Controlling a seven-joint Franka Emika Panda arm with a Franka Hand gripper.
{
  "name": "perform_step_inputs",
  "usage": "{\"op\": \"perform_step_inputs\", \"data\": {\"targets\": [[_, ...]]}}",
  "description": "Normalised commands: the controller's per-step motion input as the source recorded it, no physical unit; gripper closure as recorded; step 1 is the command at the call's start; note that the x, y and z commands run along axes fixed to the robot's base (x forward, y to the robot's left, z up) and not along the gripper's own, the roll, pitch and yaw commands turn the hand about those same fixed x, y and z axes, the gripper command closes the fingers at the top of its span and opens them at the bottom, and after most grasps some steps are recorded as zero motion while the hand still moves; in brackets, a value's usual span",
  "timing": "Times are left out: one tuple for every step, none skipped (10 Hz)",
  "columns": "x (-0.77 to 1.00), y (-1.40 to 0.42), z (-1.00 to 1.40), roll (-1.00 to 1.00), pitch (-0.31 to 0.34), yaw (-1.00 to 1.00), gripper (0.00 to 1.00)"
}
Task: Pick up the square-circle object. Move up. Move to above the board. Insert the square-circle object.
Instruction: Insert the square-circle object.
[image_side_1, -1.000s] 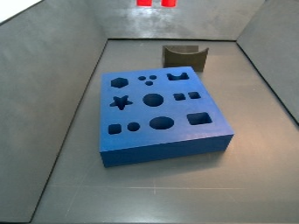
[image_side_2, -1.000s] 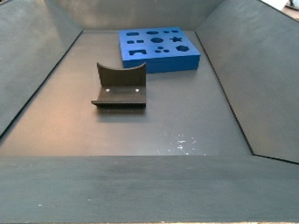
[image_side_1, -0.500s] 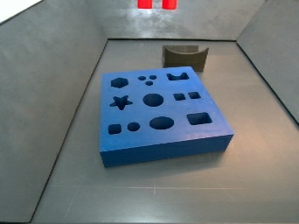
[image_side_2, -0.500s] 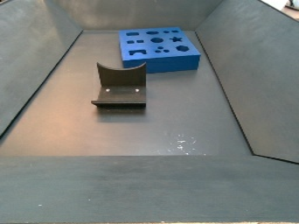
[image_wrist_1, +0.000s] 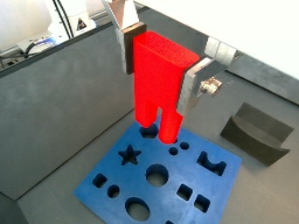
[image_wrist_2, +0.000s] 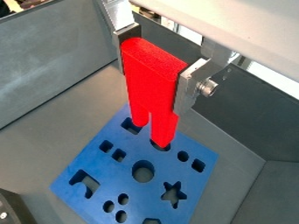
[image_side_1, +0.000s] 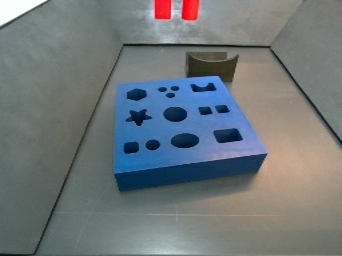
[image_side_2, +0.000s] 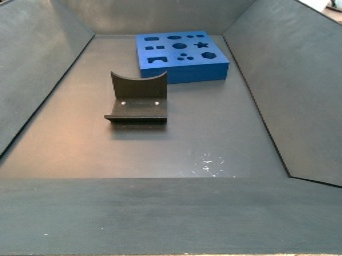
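Both wrist views show my gripper (image_wrist_1: 162, 66) (image_wrist_2: 156, 63) shut on the square-circle object (image_wrist_1: 158, 87) (image_wrist_2: 149, 87), a bright red tall block. Its silver fingers (image_wrist_1: 195, 85) clamp the solid upper part, and the two prongs point down. The board (image_wrist_1: 187, 171) (image_wrist_2: 111, 175), a thick blue block with many cut-out holes, lies well below the prongs. In a side view only the red prong tips (image_side_1: 177, 9) show at the top edge, high above the board (image_side_1: 187, 172). The gripper is out of frame there. In a side view the board (image_side_2: 198, 75) lies at the far end.
A dark olive curved holder (image_side_1: 214, 63) (image_side_2: 136, 100) (image_wrist_1: 257, 131) stands on the grey floor beside the board. Sloping grey bin walls (image_side_1: 67, 80) close in on all sides.
In the side view the red prong tips reach further down into the frame than a second ago. The board and holder have not moved.
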Motion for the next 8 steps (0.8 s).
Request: {"op": "perform_step_inputs", "data": {"targets": [[0.00, 0.00, -0.20, -0.01, -0.023, 0.09, 1.00], [0.00, 0.00, -0.20, -0.01, -0.019, 0.10, 1.00], [0.00, 0.00, -0.21, -0.01, -0.026, 0.10, 1.00], [0.00, 0.00, -0.21, -0.01, -0.021, 0.10, 1.00], [0.00, 0.00, -0.22, 0.00, -0.027, 0.10, 1.00], [0.00, 0.00, -0.23, 0.00, -0.030, 0.09, 1.00], [0.00, 0.00, -0.24, 0.00, -0.034, 0.09, 1.00], [0.00, 0.00, -0.24, 0.00, -0.031, 0.10, 1.00]]}}
